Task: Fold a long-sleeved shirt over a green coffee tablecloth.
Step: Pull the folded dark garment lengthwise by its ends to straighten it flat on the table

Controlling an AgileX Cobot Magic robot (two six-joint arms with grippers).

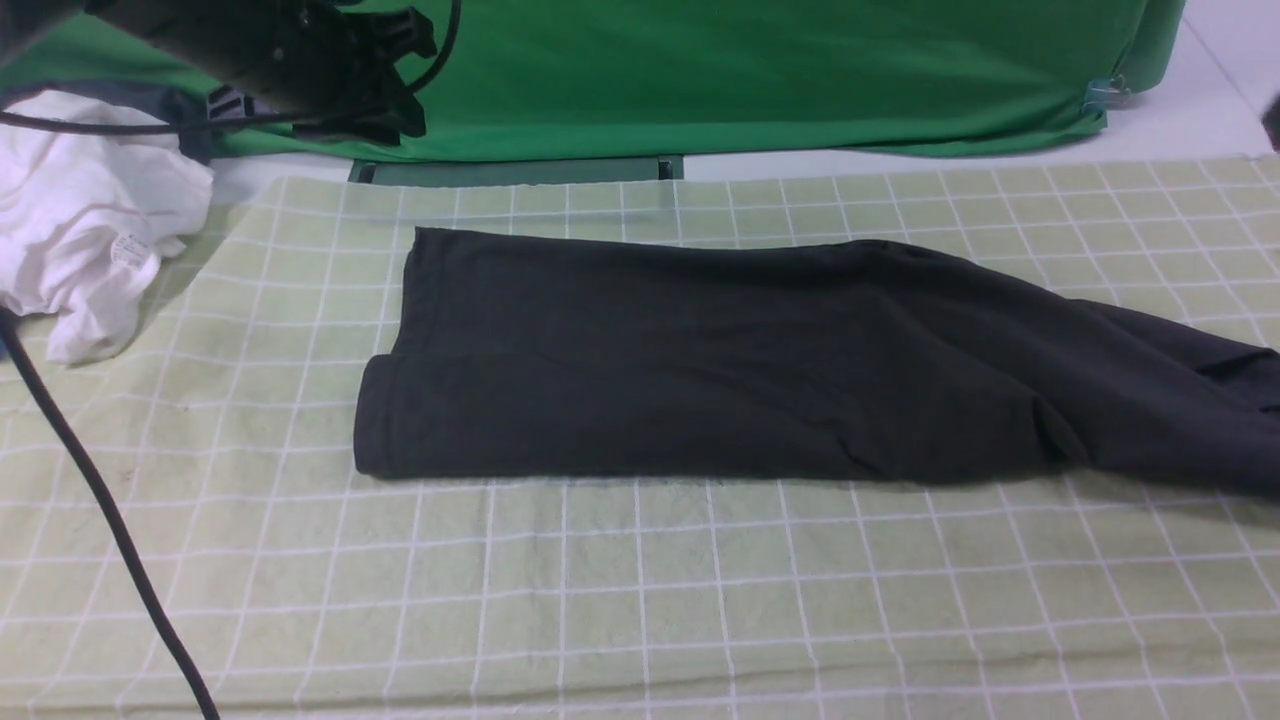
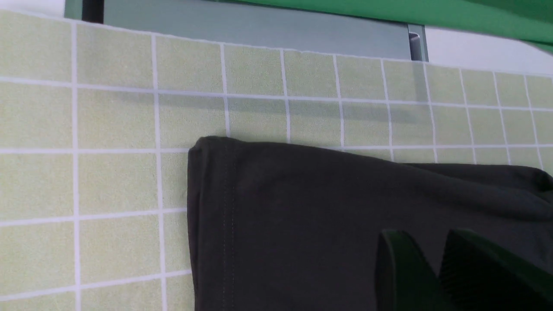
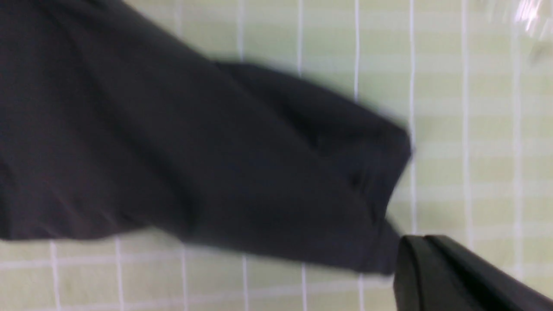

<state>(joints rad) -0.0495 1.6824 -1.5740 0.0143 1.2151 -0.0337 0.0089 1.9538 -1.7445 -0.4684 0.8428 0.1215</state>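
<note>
Front: left arm [image 1: 260, 45] raised at upper left of frame, well clear of cloth. Dark long-sleeved shirt [image 1: 700, 360] folded into long band across frame centre on green coffee tablecloth [image 1: 640, 600], sleeve [image 1: 1180, 400] trailing off right edge. Crumpled white garment [image 1: 80, 210] at left edge; green backdrop [image 1: 750, 70] behind white tabletop [image 1: 950, 160].

Left wrist: left end effector [image 2: 425, 242] slightly spread, nothing between fingers, hovering over shirt's hem end.

Right wrist: blurred; right end effector [image 3: 412, 248] pressed together; pinch on sleeve cuff unclear.

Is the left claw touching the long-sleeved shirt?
Apart. The front view shows the left claw raised at the back, with bare green coffee tablecloth between it and the long-sleeved shirt.
</note>
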